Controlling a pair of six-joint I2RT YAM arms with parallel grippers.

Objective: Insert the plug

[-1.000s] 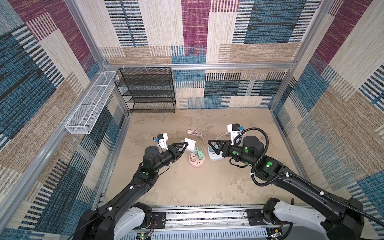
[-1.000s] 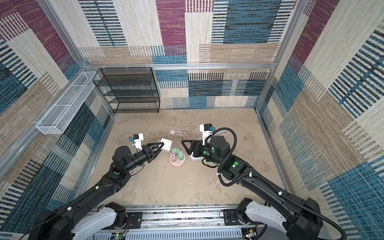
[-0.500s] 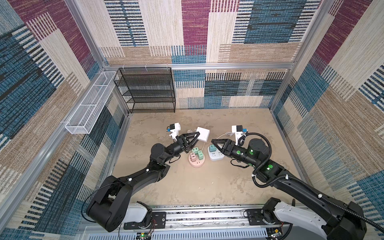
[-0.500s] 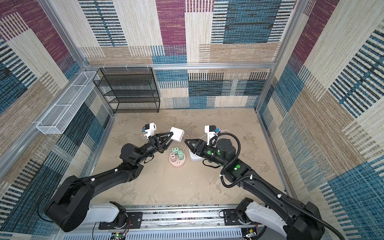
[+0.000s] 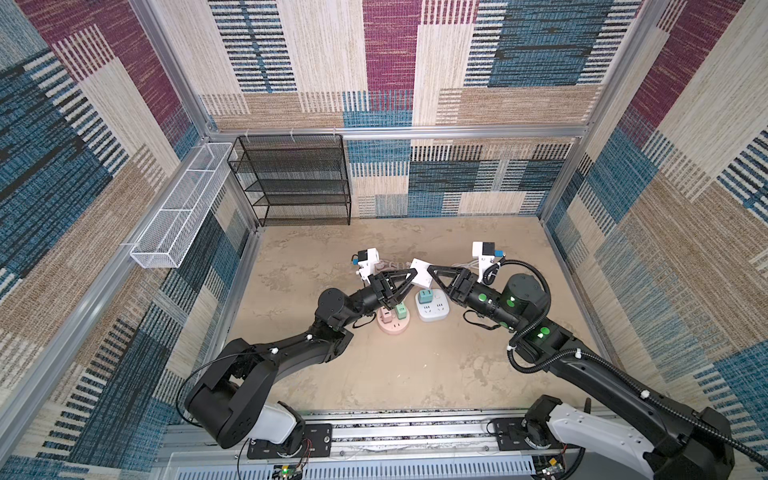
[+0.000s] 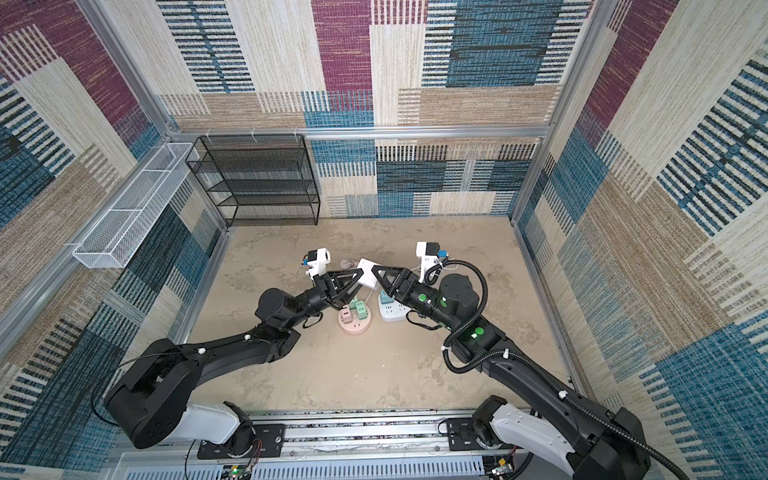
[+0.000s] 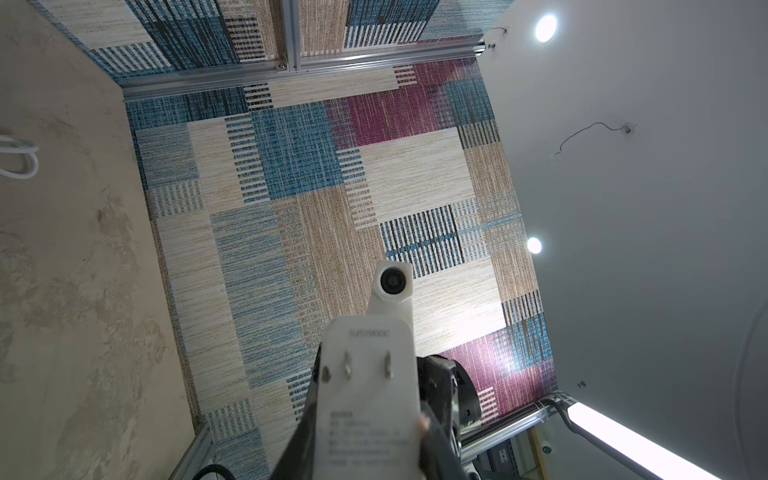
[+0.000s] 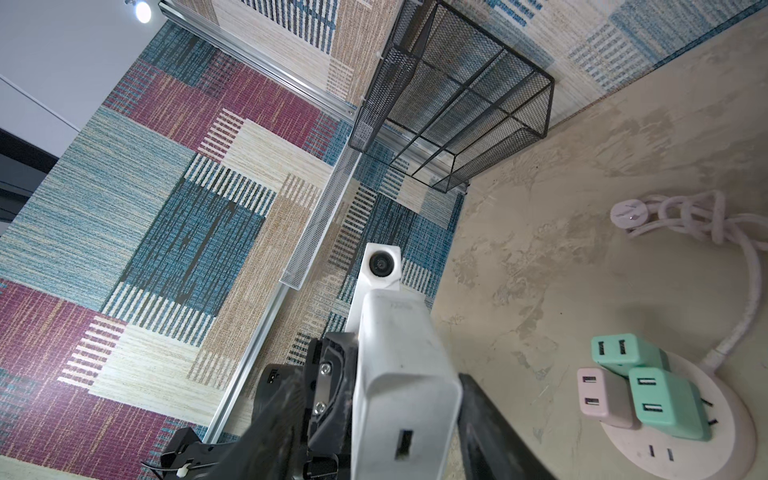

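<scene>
Top views first: the left claw [image 5: 409,277] has swung up off the sandy table [image 5: 415,374] and holds the white plastic plug block [image 5: 420,272] in mid-air, raised over the square white socket strip [image 5: 432,308]. The round pink socket strip [image 5: 394,328] sits just left of that. The right claw [image 5: 432,272] has risen a little to meet the plug block, so this looks like a handover.

Left wrist view: the jaws are clamped tight on the plug block [image 7: 370,399], its flat prongs [image 7: 347,368] facing the lens.

Right wrist view: the plug block [image 8: 399,374] sits between the part-open right jaws. Whether they pinch it yet, I cannot tell. Insertion has not begun.
</scene>
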